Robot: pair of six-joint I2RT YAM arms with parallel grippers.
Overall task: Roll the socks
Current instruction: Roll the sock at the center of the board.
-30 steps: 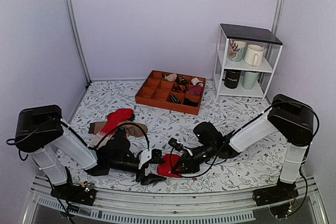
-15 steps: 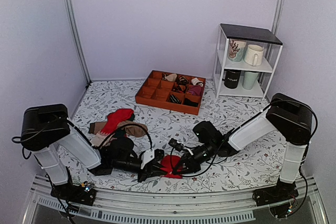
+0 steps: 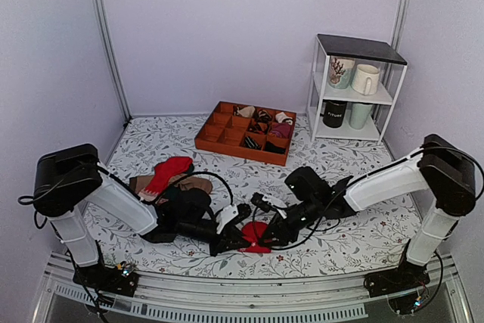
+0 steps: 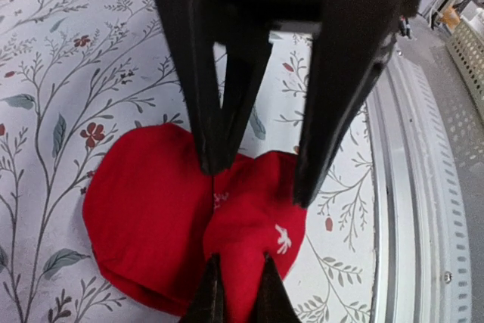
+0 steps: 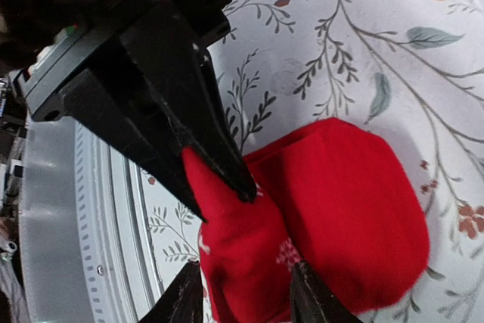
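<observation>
The right fingers [image 4: 215,96] stand partly spread, pointing down onto the socks [image 4: 144,209]. Their tips bracket the smaller, upper lobe of the red bundle, one tip at each side of it, as they let go of that lobe. A small white snowflake mark shows on the cloth just beyond them. The left fingers come in from the opposite side and are drawn narrow, pinching a fold of the same lobe. Red cloth fills the slim gap between them. The tips of the two pairs nearly meet over the bundle.

The rest of the socks spreads as a flat, rounded red pad resting on the flower-printed bench [image 3: 363,232]. The bundle lies close to the near edge, about midway between the left and right edges. Both arms reach low across the bench from the near corners to meet there.

A loose heap of socks [image 3: 170,175] in red, brown and beige lies toward the left edge. An orange divided tray [image 3: 234,149] sits toward the far edge, with some rolled bundles in it. A white shelf [image 3: 359,47] with mugs [image 3: 365,79] stands in the far right corner.
</observation>
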